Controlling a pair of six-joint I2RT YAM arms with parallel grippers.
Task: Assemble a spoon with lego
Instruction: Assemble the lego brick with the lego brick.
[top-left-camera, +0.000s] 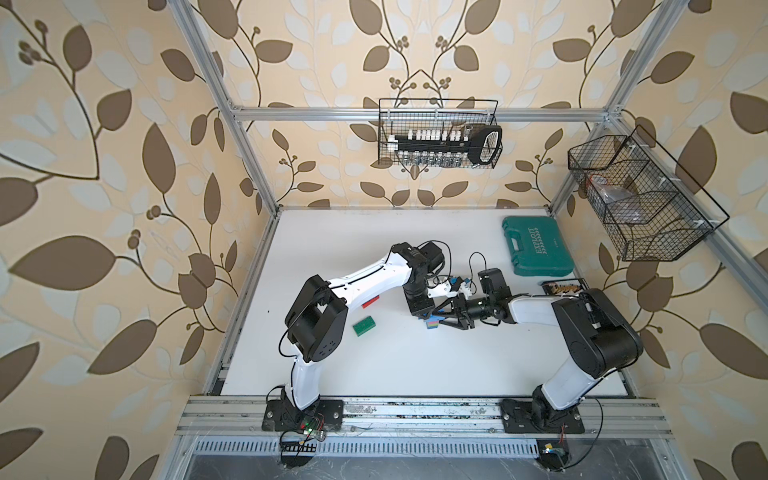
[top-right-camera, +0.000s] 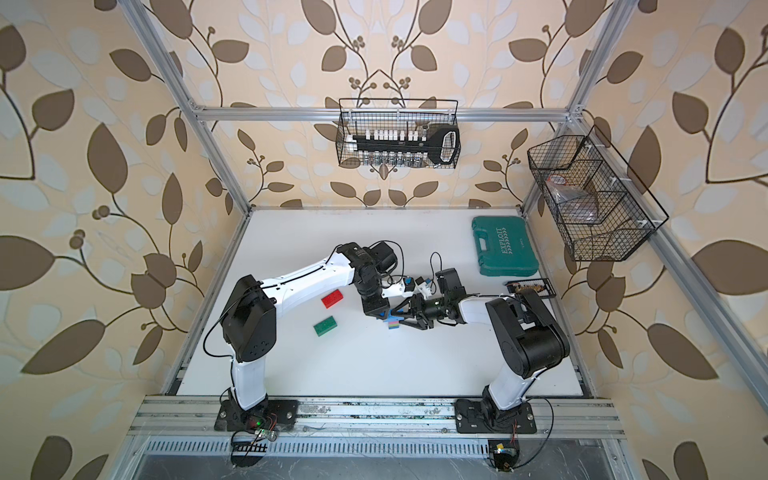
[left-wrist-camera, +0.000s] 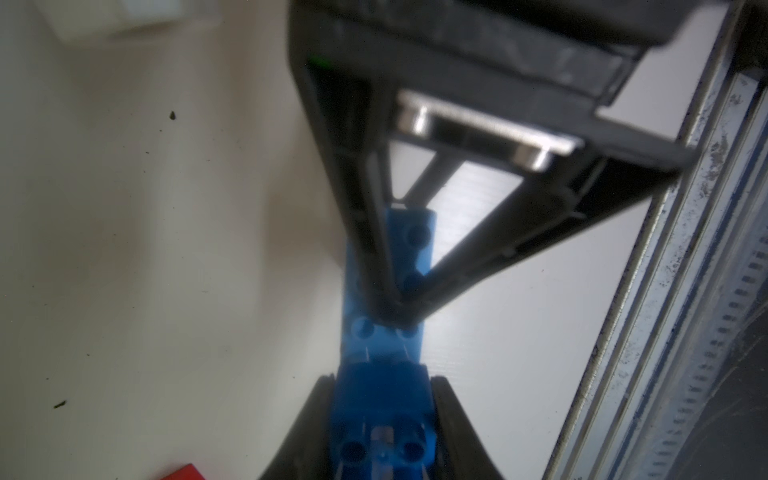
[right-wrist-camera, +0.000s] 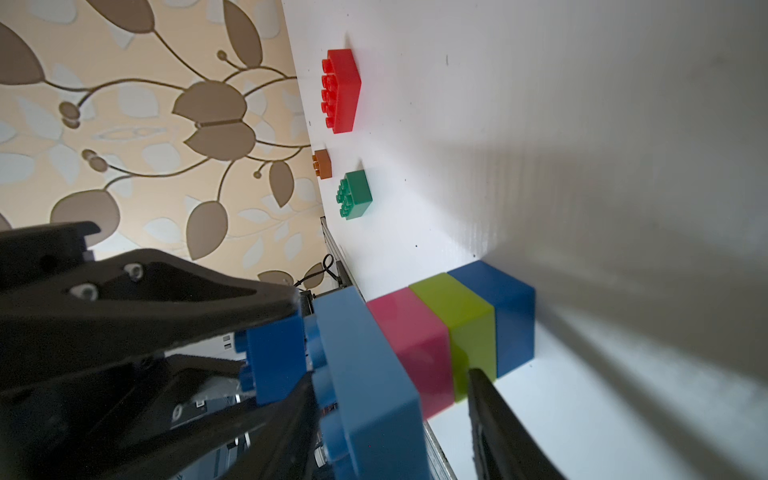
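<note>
1. Right wrist view, close up: part-built spoon (right-wrist-camera: 399, 324) standing upright on the white table (right-wrist-camera: 540, 124), dark blue end down, near the middle of it in both top views; a dark blue brick (right-wrist-camera: 513, 320), a lime brick (right-wrist-camera: 469, 328) and a pink brick (right-wrist-camera: 415, 361) in a row as the stem, a long light-blue brick (right-wrist-camera: 365, 386) capping the pink end.
2. Probably light and rigid, as moulded plastic; glossy flat sides, so likely slippery under hard fingers. Held together by stud friction only, so apt to snap apart at a seam if bent sideways.
3. Best taken across two opposite flat faces of the stem, close to the end being pressed; never by the studs.
4. Right gripper (top-left-camera: 434, 321): part open at the stem, not gripping it, both fingers flanking it in a top view; one finger against the lime brick up close, its partner hidden.
5. Left gripper (left-wrist-camera: 382, 384): clenched on a second blue brick (left-wrist-camera: 382, 419), set against the studded face of the light-blue brick; seated or merely touching, impossible to tell.
6. Loose lego well apart, toward the left arm's side: red brick (right-wrist-camera: 343, 89), green brick (right-wrist-camera: 355, 195), small orange brick (right-wrist-camera: 323, 164), none joined yet.
7. Teal case (top-left-camera: 536, 245) far back on the right, out of the way.
</note>
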